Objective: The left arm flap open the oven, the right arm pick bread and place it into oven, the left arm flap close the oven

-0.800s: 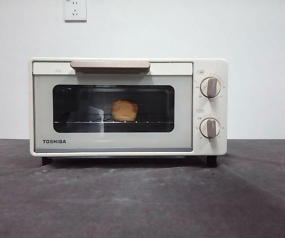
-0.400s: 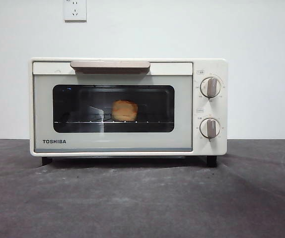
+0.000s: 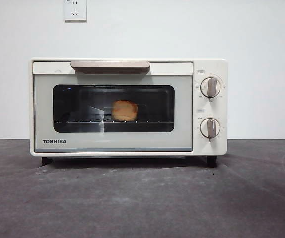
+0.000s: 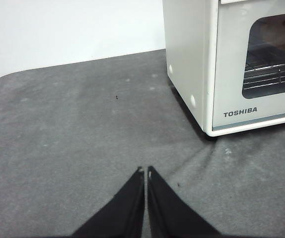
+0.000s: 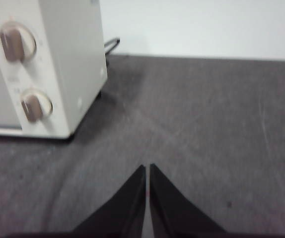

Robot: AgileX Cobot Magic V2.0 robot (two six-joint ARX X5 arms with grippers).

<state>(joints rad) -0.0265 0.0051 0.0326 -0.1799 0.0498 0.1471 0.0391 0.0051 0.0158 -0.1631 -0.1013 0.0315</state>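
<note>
Change: the right gripper has come lower over the last second; in the front view the oven [image 3: 128, 106] stands as it did, door shut, handle [image 3: 110, 65] up against the top edge.
Bread: the bread [image 3: 124, 110] sits on the wire rack [image 3: 113, 122] inside, seen through the dark window, about mid-rack.
Meaning: by the look of it all three steps are done, with the loaf in and the door closed, and both arms drawn back.
Left gripper: the left gripper [image 4: 145, 171] hangs low over the desk [image 4: 83, 134], off the oven's left front corner, jaws pressed together, holding nothing.
Right gripper: the right gripper [image 5: 147, 167] hangs over the desk off the oven's right front corner, near the two knobs [image 5: 32, 105]; jaws closed with only a hairline gap, empty.
Surface: a dark grey, felt-like covering with faint scuffs and a few small specks; the oven stands toward the desk's back edge on short black feet.
Room: plain white wall behind, with two sockets [image 3: 75, 10] high up, one toward each top corner of the front view. A black cord [image 5: 111, 45] trails behind the oven.
</note>
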